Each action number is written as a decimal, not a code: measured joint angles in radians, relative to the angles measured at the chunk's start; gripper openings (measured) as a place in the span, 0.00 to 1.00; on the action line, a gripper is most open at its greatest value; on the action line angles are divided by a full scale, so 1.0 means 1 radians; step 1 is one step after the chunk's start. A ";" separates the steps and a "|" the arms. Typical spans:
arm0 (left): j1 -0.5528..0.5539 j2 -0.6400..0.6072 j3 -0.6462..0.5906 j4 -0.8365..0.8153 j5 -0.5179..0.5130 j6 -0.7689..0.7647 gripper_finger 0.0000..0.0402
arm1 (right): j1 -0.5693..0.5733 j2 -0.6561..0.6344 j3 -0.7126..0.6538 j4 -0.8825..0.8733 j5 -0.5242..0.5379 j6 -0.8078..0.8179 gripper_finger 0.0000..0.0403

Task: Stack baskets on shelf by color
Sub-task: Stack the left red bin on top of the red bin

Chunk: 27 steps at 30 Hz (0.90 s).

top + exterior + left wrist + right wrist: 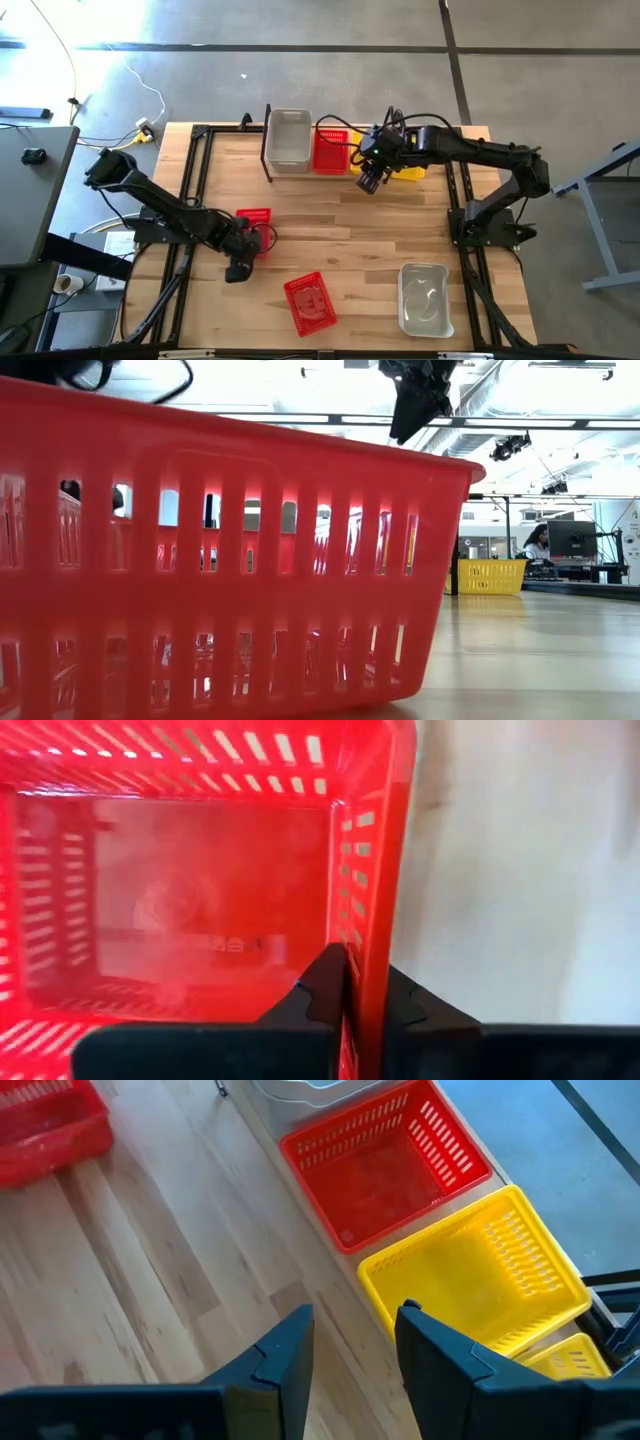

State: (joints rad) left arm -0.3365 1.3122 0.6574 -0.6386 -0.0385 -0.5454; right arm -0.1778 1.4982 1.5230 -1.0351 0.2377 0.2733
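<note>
On the shelf (268,150) sit four baskets: clear (290,140), red (331,150), two yellow (410,170). The left claw (365,1005) pinches a red basket's wall (372,870). The right claw (355,1340) hovers open, empty. Another red (310,302) and clear basket (424,298) lie on the table (350,230).

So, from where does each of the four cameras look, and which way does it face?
High: above the table, facing down; shows both arms, the shelf and all baskets.
Low: at tabletop height, facing across into the room; a red basket fills it, one arm hangs from above.
Left wrist: on the left arm, facing a red basket's wall; left gripper shut on it.
Right wrist: on the right arm, facing down at the shelf's baskets; right gripper open.
Shared: high and right wrist views both show the yellow baskets on the shelf.
</note>
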 joint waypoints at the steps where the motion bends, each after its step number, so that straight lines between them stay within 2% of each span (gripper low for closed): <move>1: 0.002 -0.008 0.016 -0.011 0.002 0.010 0.01 | 0.004 0.000 0.000 0.000 0.005 0.008 0.32; 11: 0.084 -0.030 0.219 -0.159 -0.071 0.203 0.00 | 0.057 0.000 0.000 -0.010 0.144 0.096 0.32; 16: 0.155 -0.030 0.314 -0.159 -0.084 0.312 0.00 | 0.070 0.000 0.000 -0.036 0.223 0.177 0.32; 20: 0.213 -0.030 0.397 -0.156 -0.145 0.417 0.00 | 0.070 0.000 0.000 -0.060 0.286 0.244 0.32; 23: 0.266 -0.030 0.456 -0.136 -0.187 0.510 0.00 | 0.067 0.000 0.000 -0.081 0.353 0.294 0.32; 27: 0.352 -0.029 0.512 -0.077 -0.192 0.621 0.00 | 0.057 0.000 0.000 -0.110 0.448 0.359 0.32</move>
State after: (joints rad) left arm 0.0157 1.2827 1.1698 -0.7160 -0.2303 0.0752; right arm -0.1205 1.4982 1.5227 -1.1454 0.6855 0.6322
